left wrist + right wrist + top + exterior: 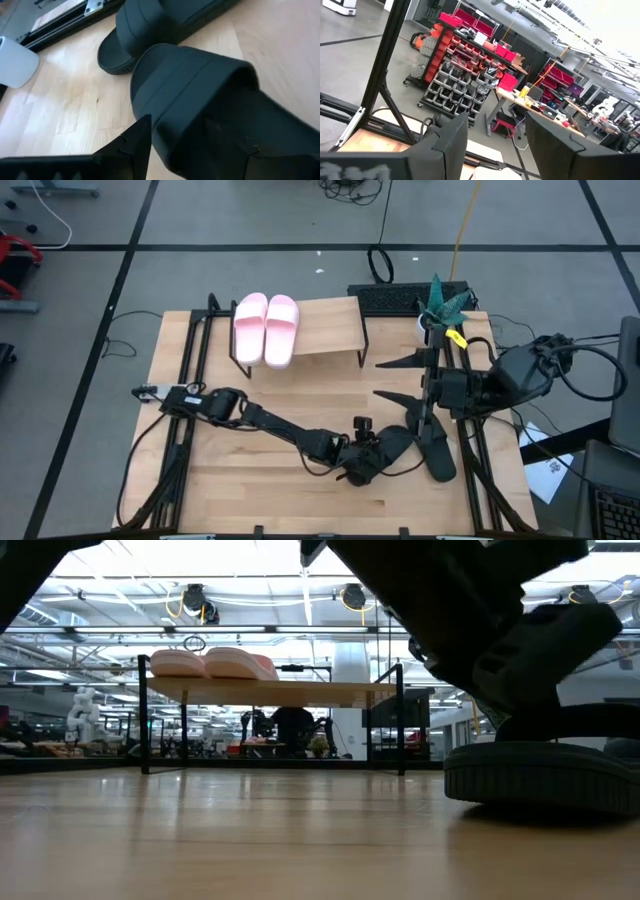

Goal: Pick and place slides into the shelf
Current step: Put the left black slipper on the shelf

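Observation:
The pale pink pair sits side by side on the left end of the shelf, and also shows in the low view. Two black slides lie on the table's near right part. One is at my left gripper. The other lies just to its right, soles down. In the left wrist view the nearer slide fills the gap between the fingers, with the second one beyond it. My right gripper hangs open above the table, right of the shelf. My left gripper has one side of the black slide between its two fingers, at the wide strap. One finger lies against the slide's outer side, the other merges with the dark strap. The fingers come low, from the table's left. The slide's sole rests on the table.
A potted plant in a white pot stands at the far right corner, a keyboard behind the shelf. The right half of the shelf top is bare wood. Black frame rails run along the table's left and right sides.

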Controlling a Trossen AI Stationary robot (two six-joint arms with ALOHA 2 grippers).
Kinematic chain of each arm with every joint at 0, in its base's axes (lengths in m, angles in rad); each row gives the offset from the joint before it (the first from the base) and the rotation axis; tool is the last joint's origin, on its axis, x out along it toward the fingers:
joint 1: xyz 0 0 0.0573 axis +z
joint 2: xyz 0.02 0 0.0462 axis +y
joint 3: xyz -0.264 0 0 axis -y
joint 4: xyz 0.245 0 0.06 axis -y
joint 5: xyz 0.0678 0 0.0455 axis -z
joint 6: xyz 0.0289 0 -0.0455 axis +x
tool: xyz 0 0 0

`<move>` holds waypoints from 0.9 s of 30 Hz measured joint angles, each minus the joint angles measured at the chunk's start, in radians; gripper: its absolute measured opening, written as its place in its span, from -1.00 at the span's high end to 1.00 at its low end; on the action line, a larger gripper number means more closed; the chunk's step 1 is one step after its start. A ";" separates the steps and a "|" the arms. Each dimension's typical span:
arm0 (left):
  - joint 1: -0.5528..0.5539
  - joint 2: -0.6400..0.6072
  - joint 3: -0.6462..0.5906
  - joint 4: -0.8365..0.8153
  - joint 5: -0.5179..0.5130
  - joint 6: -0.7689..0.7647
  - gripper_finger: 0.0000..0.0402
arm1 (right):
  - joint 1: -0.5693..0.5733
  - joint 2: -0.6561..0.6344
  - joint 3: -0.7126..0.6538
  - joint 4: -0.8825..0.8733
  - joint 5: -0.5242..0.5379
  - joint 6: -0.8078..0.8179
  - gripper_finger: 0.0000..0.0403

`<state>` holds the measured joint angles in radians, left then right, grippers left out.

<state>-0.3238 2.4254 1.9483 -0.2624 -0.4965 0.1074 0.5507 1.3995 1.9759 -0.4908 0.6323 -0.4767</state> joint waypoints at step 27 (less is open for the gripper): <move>-0.016 -0.032 0.000 -0.012 -0.065 -0.144 0.98 | 0.000 -0.001 0.000 0.002 0.025 -0.001 0.07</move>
<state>-0.3398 2.3935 1.9480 -0.2747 -0.5614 -0.0363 0.5507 1.3987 1.9755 -0.4890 0.6571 -0.4776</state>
